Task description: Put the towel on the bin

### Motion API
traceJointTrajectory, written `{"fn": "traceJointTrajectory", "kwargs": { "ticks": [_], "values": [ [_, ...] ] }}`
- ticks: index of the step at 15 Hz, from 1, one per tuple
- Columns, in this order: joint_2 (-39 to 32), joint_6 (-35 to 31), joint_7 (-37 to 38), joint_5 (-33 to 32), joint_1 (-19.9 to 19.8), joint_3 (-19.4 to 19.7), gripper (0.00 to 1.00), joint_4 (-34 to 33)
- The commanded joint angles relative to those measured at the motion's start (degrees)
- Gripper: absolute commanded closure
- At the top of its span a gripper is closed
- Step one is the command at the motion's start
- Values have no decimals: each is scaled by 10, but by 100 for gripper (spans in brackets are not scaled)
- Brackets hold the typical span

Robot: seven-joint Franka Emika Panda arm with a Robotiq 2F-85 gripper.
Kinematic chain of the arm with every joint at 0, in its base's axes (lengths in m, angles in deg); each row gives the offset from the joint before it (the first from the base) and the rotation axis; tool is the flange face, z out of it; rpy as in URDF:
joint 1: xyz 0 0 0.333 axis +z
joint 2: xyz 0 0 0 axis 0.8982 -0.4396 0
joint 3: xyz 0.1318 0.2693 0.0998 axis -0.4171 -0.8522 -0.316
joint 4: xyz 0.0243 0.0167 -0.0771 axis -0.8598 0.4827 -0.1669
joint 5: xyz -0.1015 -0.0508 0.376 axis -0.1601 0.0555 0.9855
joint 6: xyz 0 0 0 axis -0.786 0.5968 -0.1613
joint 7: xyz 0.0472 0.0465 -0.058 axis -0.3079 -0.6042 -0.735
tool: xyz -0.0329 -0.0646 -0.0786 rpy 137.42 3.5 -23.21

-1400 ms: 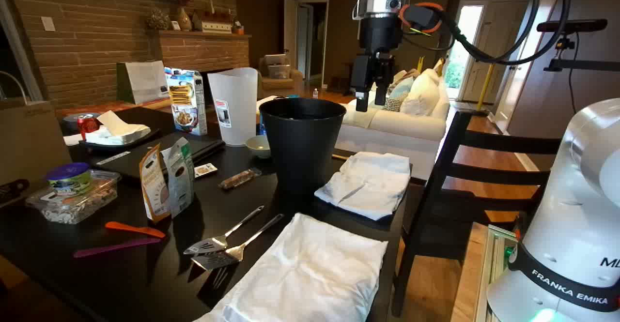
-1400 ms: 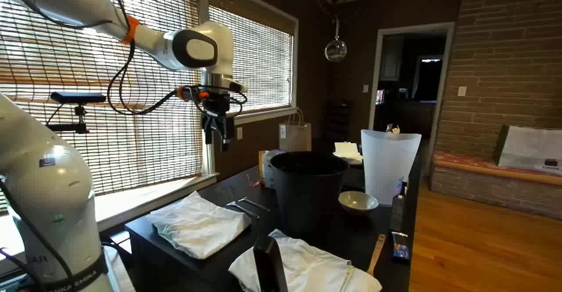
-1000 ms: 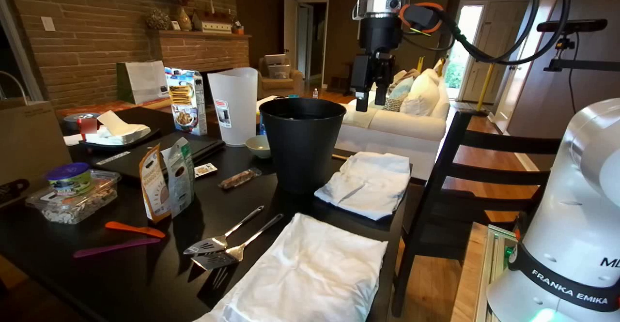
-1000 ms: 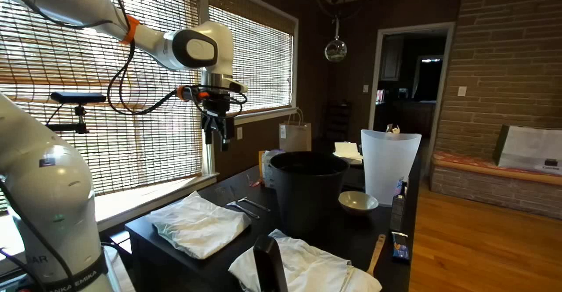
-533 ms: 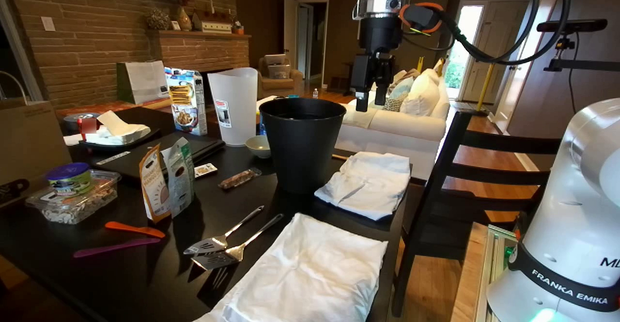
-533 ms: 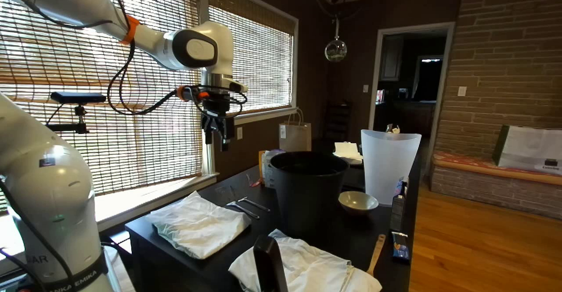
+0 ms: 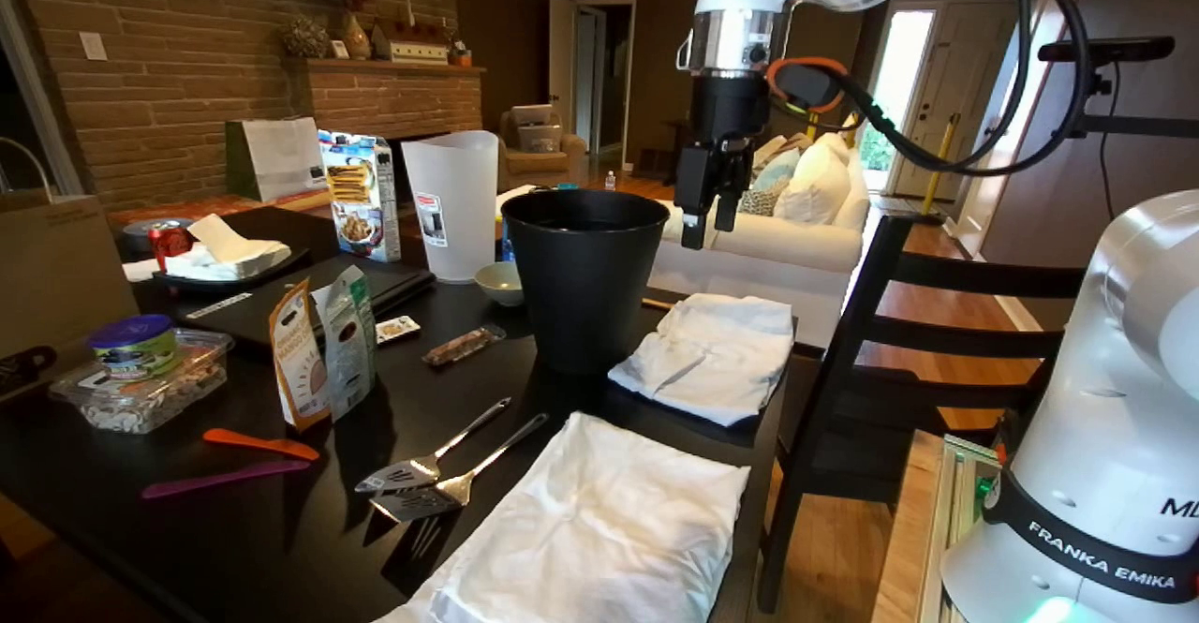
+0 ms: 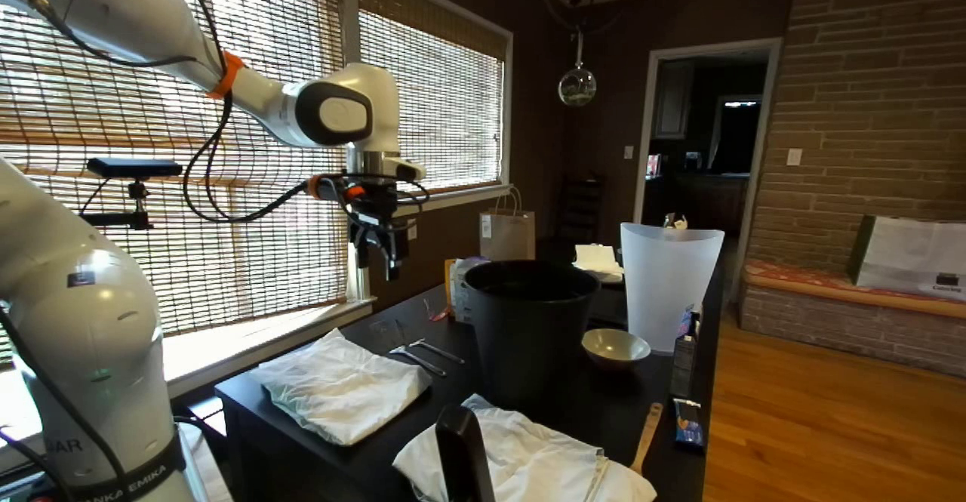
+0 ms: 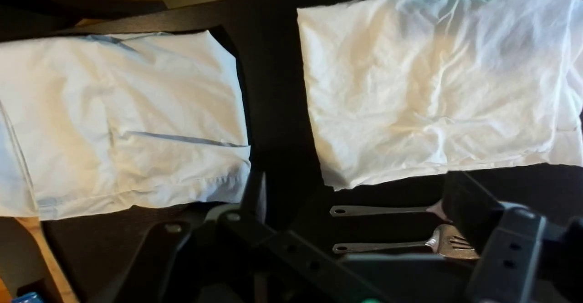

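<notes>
My jaws are spread apart, aimed downward with a slight tilt. In both exterior views my gripper (image 7: 709,226) hangs to one side of the bin (image 7: 585,286), near its rim, a gap between us. The bin stands upright on the table (image 7: 234,548), mouth up, its long axis vertical. The towel (image 7: 707,356) lies flat and creased just beside the bin's foot; whether the two touch, I cannot tell. Its long axis, as far as it shows, runs along the table's edge, so one end points past the bin rather than at it. The wrist view's border cuts off part of it, and in an exterior view a dark post (image 8: 464,449) covers a strip of it. Near the bin lie the larger cloth (image 7: 599,529) and two spatulas (image 7: 421,467), handles aimed toward the bin's foot. On the bin's side away from me sit a bowl (image 7: 501,283) and a white jug (image 7: 459,206).
</notes>
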Motion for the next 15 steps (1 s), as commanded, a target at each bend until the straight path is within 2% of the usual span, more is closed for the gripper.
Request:
{"fn": "traceJointTrajectory", "kwargs": {
  "ticks": [1,4,8,9,14,15],
  "values": [
    [5,-109,-29,-21,-1,6,0,66],
    [-17,-194,-31,-41,-15,6,0,108],
    [-100,-270,-9,-108,-57,-3,0,104],
    [-58,-232,-19,-75,-32,5,0,104],
    [-71,-237,-19,-78,-33,6,0,98],
    [-97,-235,1,-101,-48,-6,0,98]
  ]
}}
